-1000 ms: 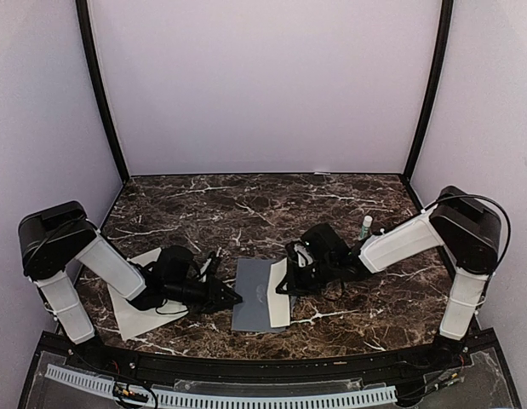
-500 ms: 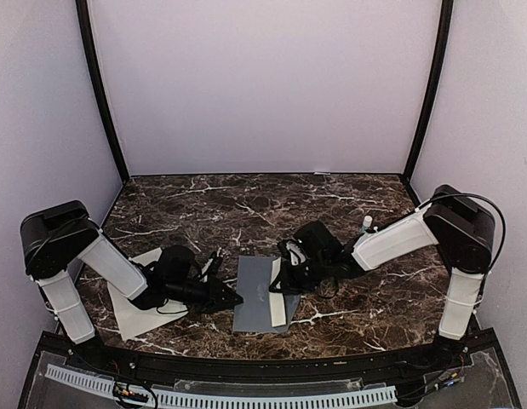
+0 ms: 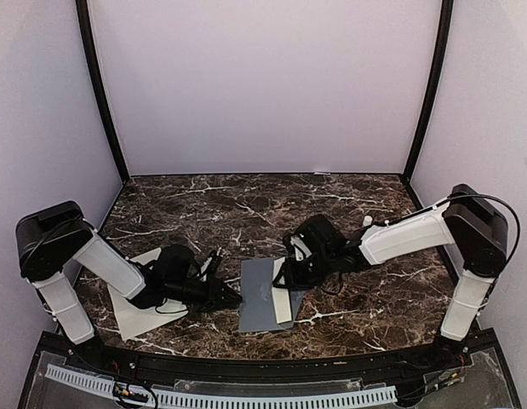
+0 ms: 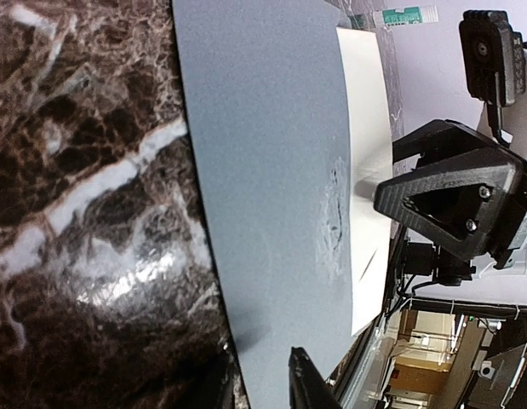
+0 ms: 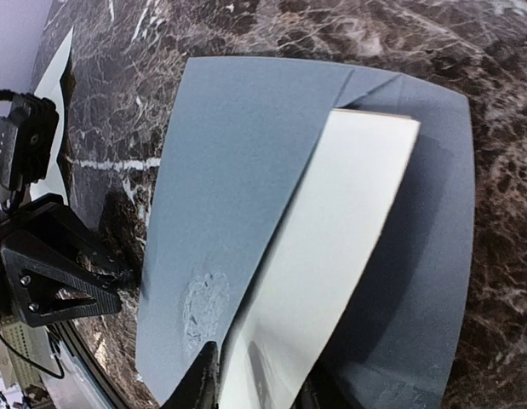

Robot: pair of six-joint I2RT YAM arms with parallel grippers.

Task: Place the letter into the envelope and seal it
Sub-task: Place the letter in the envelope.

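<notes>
The grey envelope lies near the table's front, its flap open to the right. The cream letter sits partly inside its open right side, the rest sticking out. My right gripper is partly open at the letter's near end, one finger on each side. My left gripper is at the envelope's left edge. In the left wrist view its fingers stand partly open at that edge of the envelope, one above and one below. The letter shows beyond.
A second white sheet lies under my left arm at the front left. A glue stick stands behind my right arm. Dark marble table, lilac walls on three sides.
My right gripper has shifted a little left and then back with the letter. The envelope has slid slightly to the right. The left gripper has stayed at the envelope's edge.
</notes>
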